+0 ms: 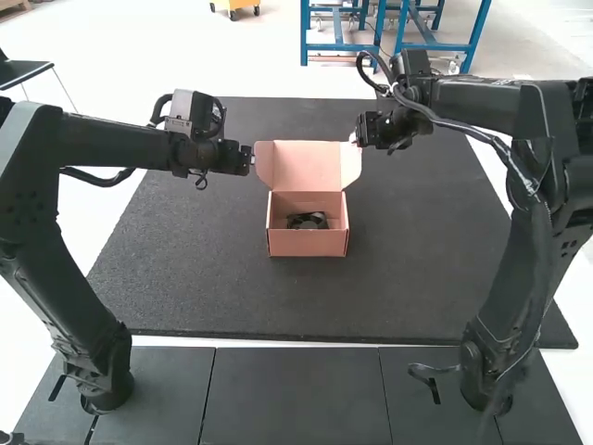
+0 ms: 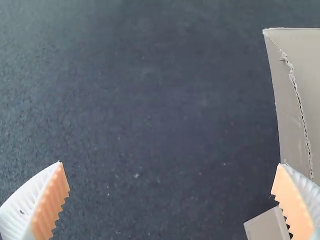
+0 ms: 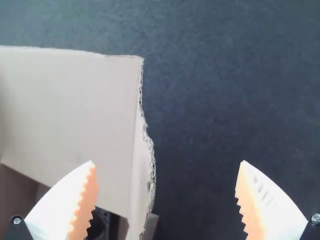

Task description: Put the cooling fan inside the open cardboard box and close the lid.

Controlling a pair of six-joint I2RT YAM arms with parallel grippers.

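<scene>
A small cardboard box (image 1: 308,236) stands open on the dark mat, its lid (image 1: 308,165) raised upright at the back. The black cooling fan (image 1: 307,221) lies inside it. My left gripper (image 1: 248,158) is open just off the lid's left edge; the left wrist view shows that lid edge (image 2: 292,95) close to one orange pad (image 2: 287,202). My right gripper (image 1: 358,131) is open at the lid's upper right corner, and the right wrist view has the lid's corner (image 3: 75,110) between its fingers (image 3: 82,202).
The dark mat (image 1: 185,260) covers most of the table, with bare room around the box. Black base plates (image 1: 296,394) line the near edge.
</scene>
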